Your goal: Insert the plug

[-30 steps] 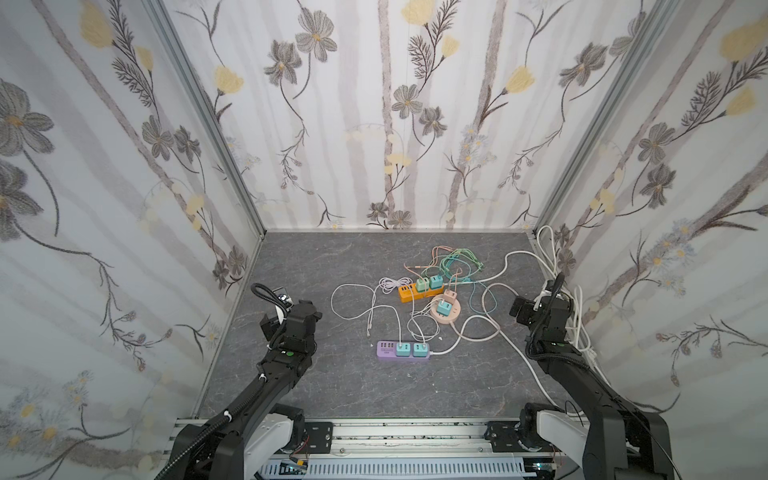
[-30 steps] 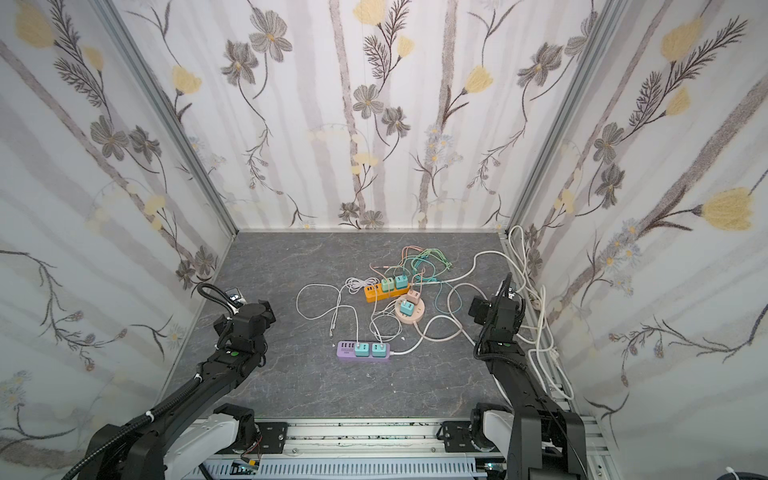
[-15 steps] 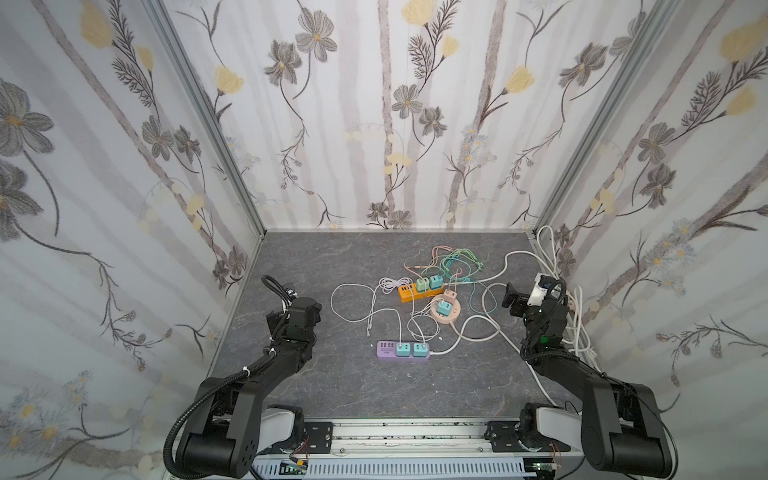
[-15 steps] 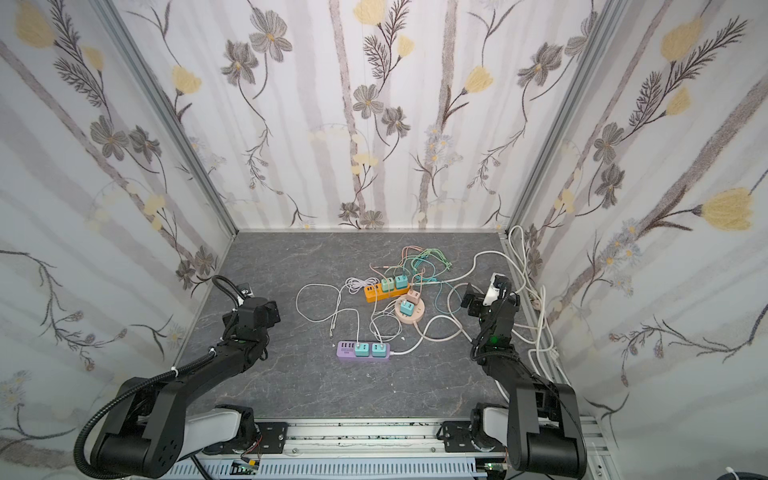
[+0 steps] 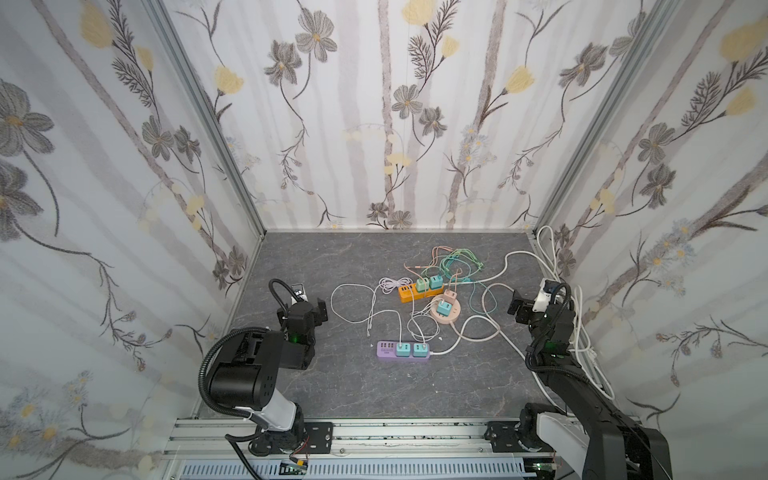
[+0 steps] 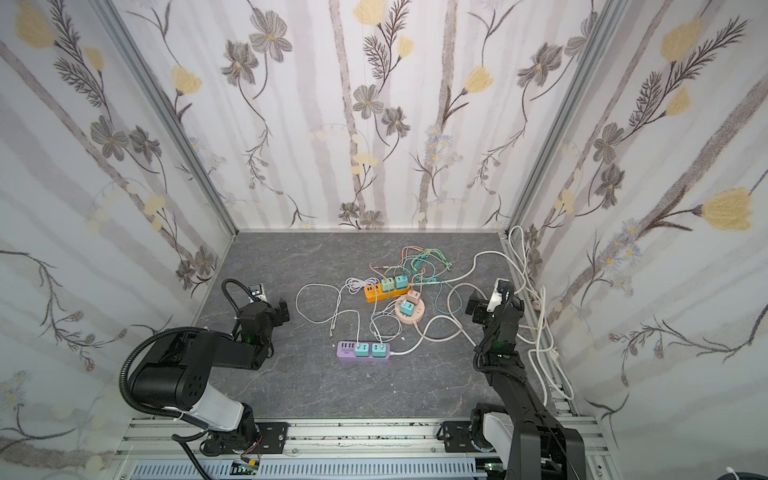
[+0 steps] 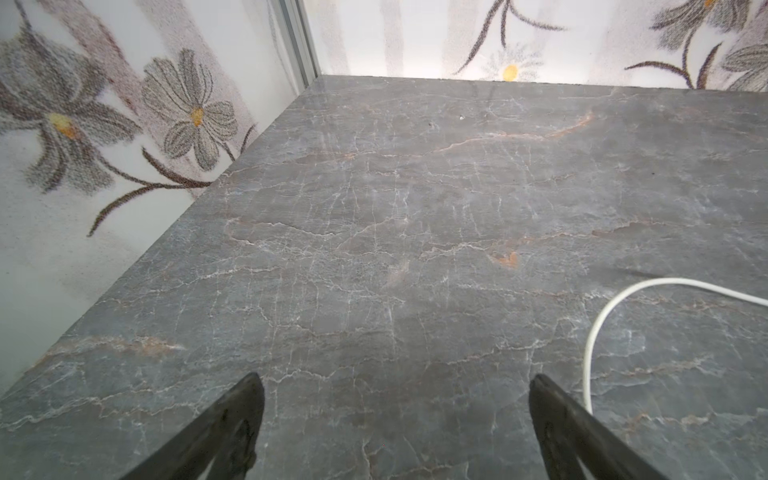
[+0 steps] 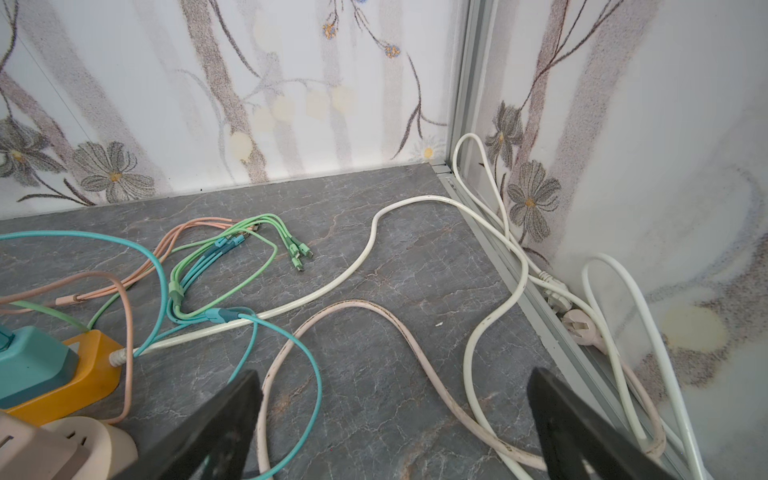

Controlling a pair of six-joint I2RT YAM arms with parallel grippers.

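Note:
Three power strips lie mid-table: orange (image 5: 409,294), round pink (image 5: 446,316) and purple (image 5: 386,350), each carrying teal chargers. A white cable's loose end (image 5: 368,332) lies left of the purple strip. In the right wrist view a pink mains plug (image 8: 582,326) and a white plug (image 8: 555,291) lie in the gap along the right wall. My left gripper (image 5: 305,309) (image 7: 395,380) is open over bare table, well left of the strips. My right gripper (image 5: 540,309) (image 8: 395,374) is open above the pink cord (image 8: 374,309), holding nothing.
Tangled green, teal and peach charging cables (image 5: 453,259) lie behind the orange strip. White cords (image 5: 582,332) loop along the right wall. Flowered walls close in the table on three sides, and a metal rail (image 5: 395,432) runs along the front.
The left elbow is now raised. The grippers stay open near the same spots. No strip or cable has moved.

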